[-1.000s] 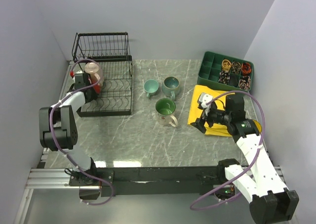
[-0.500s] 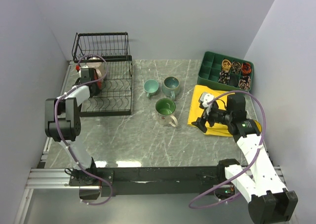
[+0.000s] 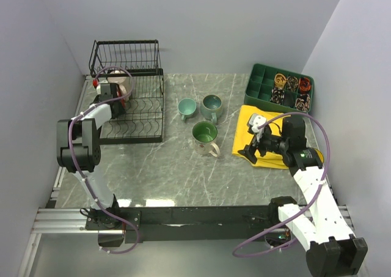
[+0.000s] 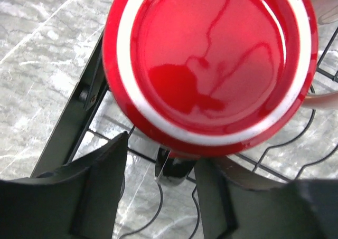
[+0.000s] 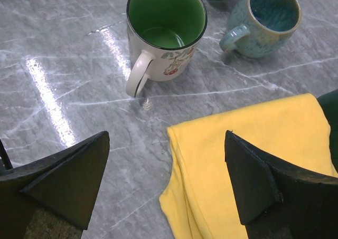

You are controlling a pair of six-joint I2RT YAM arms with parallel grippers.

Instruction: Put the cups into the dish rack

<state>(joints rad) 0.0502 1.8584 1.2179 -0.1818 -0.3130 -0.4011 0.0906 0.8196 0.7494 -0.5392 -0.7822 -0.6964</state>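
A red cup [image 4: 211, 59] sits upside down on the dish rack [image 3: 142, 115], its base filling the left wrist view. My left gripper [image 4: 163, 157] is open just below it, its fingers [image 4: 100, 186] standing apart from the cup's dark handle stub [image 4: 171, 170] between them. A beige cup [image 3: 116, 81] stands right behind the red one. Two teal cups [image 3: 186, 108] [image 3: 212, 106] and a cream cup with green inside [image 3: 205, 136] stand on the table. My right gripper [image 5: 167, 139] hangs wide open over the edge of a yellow cloth [image 5: 253, 160], holding nothing.
A green compartment tray [image 3: 279, 88] with small items stands at the back right, behind the yellow cloth [image 3: 263, 139]. The rack's raised basket tier [image 3: 125, 55] stands against the back wall. Grey walls close in on the left and right.
My left gripper carried the red cup further back into the rack, then its jaws opened off the handle. The right arm has barely moved.
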